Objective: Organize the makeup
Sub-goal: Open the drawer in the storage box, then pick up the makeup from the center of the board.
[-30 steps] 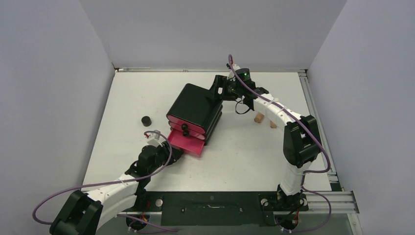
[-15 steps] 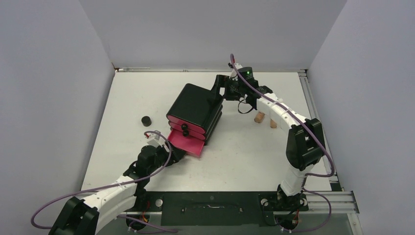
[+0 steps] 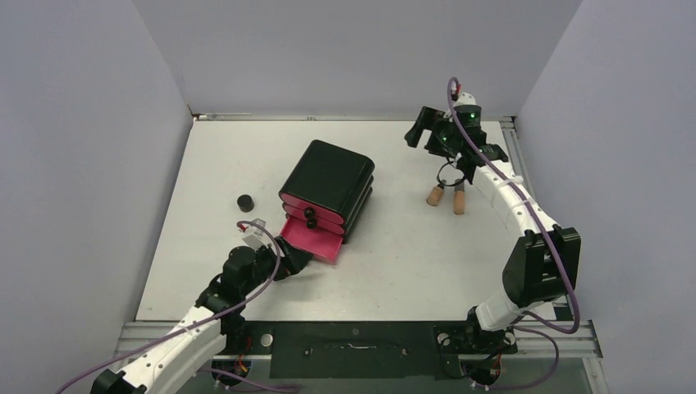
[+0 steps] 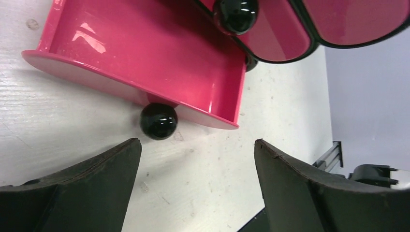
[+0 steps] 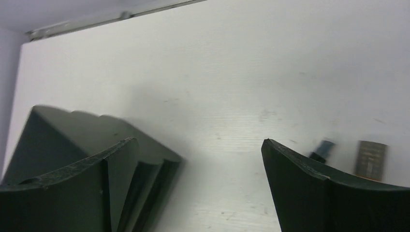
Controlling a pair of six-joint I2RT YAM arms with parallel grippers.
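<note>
**Both tools wide near the drawer cabinet**

The left tool (image 4: 198, 150) stands wide and holds nothing. It is just in front of the black knob (image 4: 158, 121) of the open pink bottom drawer (image 3: 313, 238) of the black cabinet (image 3: 328, 180). The right tool (image 3: 419, 131), likewise wide and holding nothing, hovers over the far right of the surface (image 3: 394, 271). Two tan tubes (image 3: 435, 195) rest on the surface near it, right of the cabinet. The small black round jar (image 3: 244, 202) sits apart, left of the cabinet.
</note>
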